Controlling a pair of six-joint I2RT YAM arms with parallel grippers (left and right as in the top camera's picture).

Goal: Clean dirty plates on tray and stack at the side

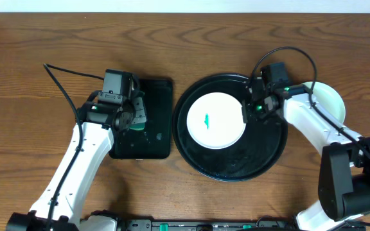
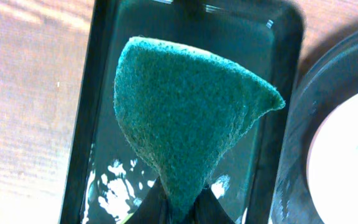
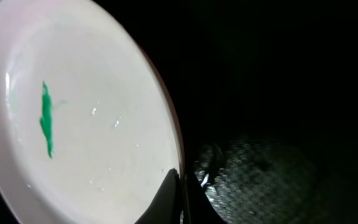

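Observation:
A white plate (image 1: pixel 220 106) with a green smear (image 1: pixel 205 120) at its centre lies on the round black tray (image 1: pixel 231 168). My right gripper (image 1: pixel 248 110) is shut on the plate's right rim. In the right wrist view one of its fingers (image 3: pixel 166 193) lies over the plate (image 3: pixel 92 87) and the other sits under the rim, above the tray (image 3: pixel 278 81). My left gripper (image 1: pixel 133 114) is shut on a green scouring pad (image 2: pixel 185 118), held over the rectangular black tray (image 2: pixel 284 68). A pale mint plate (image 1: pixel 331 102) rests on the table to the right of the round tray, partly under my right arm.
The rectangular black tray (image 1: pixel 148 144) lies just left of the round tray and has wet patches (image 2: pixel 120 186) on its floor. Cables loop above both arms. Bare wooden table (image 1: pixel 172 38) stretches along the back.

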